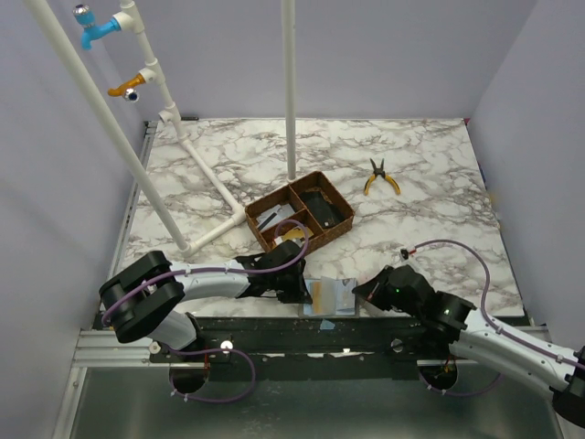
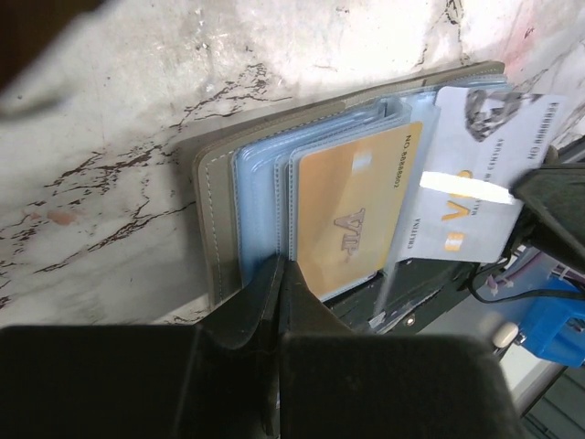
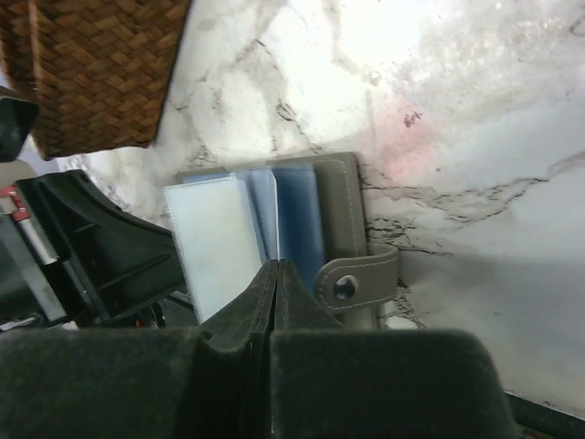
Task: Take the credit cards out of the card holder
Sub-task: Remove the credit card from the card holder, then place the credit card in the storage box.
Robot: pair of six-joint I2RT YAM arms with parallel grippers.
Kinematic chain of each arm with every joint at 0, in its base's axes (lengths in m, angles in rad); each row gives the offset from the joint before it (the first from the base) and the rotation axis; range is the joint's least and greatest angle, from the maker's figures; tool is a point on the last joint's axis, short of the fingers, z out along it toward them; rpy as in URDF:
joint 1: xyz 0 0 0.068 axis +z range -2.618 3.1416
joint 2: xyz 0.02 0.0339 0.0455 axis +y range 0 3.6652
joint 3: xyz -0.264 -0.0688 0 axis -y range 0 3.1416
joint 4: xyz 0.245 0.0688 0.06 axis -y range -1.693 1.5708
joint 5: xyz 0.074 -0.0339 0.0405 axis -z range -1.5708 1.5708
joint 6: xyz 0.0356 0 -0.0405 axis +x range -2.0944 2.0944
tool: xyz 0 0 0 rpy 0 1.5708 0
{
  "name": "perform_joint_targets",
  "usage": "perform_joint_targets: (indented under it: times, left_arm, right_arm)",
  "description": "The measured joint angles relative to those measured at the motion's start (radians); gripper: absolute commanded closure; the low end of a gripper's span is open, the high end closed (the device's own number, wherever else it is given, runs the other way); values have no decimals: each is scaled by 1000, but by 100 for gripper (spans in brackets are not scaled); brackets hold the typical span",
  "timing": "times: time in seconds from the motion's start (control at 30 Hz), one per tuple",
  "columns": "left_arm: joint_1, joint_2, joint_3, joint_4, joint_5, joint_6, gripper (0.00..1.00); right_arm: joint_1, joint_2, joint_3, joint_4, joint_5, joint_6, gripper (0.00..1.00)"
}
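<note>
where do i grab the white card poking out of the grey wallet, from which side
Take the white plastic card by its bare end, the part clear of the sleeves, coming from the side opposite the stitched edge of the grey folding wallet. It is thin and nearly flat, so likely pinch across its faces and pull straight out.

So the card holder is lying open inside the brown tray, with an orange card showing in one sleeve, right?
Not quite: the card holder lies open on the marble table, near the brown tray, not inside it, as the top external view shows. The orange card does show in one sleeve.
</note>
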Motion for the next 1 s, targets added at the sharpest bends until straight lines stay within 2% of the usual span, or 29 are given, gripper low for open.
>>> perform_joint_targets:
  times: [0.4,0.53,0.6,0.67,0.77,0.87,1.0]
  left_arm:
    - [5,-19,30,-86,-27,42,98]
    - [7,-50,59,-197,-69,85,83]
    - [10,-74,78,-269,-92,112,71]
    - [11,-104,98,-329,-107,137,53]
    - [13,-171,140,-395,-118,164,36]
    - [20,-257,184,-423,-114,194,30]
    - [62,-348,194,-398,-53,219,28]
  right_arm:
    - [0,-11,84,-81,22,-24,99]
    - [0,18,123,-81,21,-34,99]
    - [0,37,142,-77,21,-40,99]
    - [0,53,159,-74,18,-41,99]
    - [0,72,181,-61,13,-42,99]
    - [0,91,204,-33,-2,-42,99]
    - [0,130,251,12,-27,-42,99]
